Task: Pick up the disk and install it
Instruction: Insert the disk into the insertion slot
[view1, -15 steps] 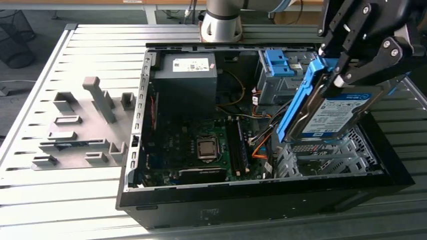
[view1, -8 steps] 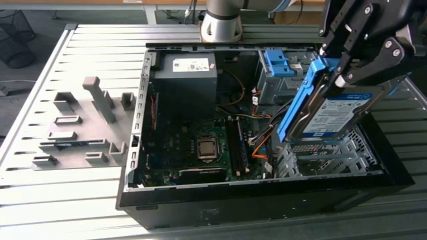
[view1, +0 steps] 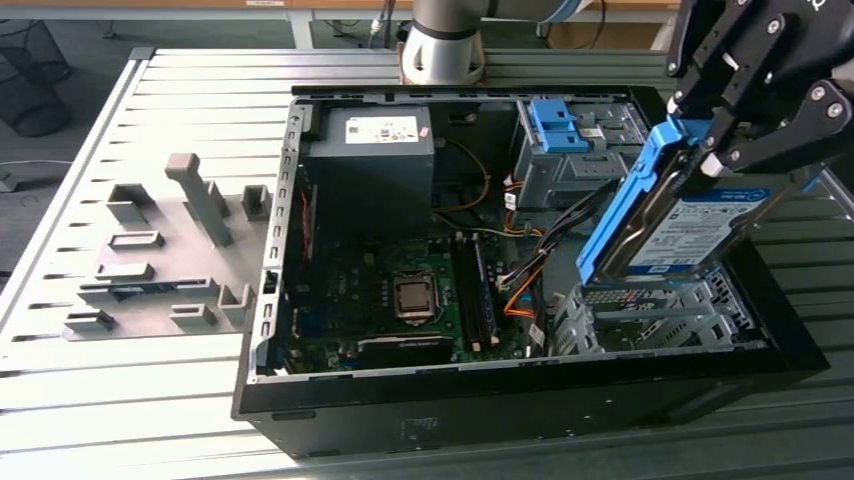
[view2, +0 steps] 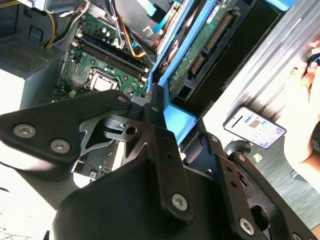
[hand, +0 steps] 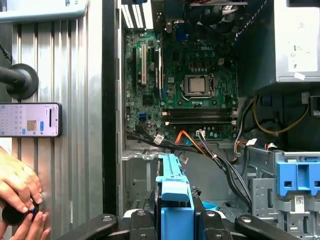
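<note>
Disk (view1: 705, 228) is clamped edge-on in my hand (view1: 742, 136), fingers closed tight on it, hanging over the open PC case (view1: 534, 400) at the exterior view's right. Its long axis is tilted steeply, with the low end aimed at the empty metal drive cage (view1: 654, 312) right underneath. It looks just clear of the cage, not seated.

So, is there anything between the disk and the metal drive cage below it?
Nothing visible. The gripper holds the disk tilted above the metal cage, with open space between them. The cables appear to lie beside the cage, not over it.
</note>
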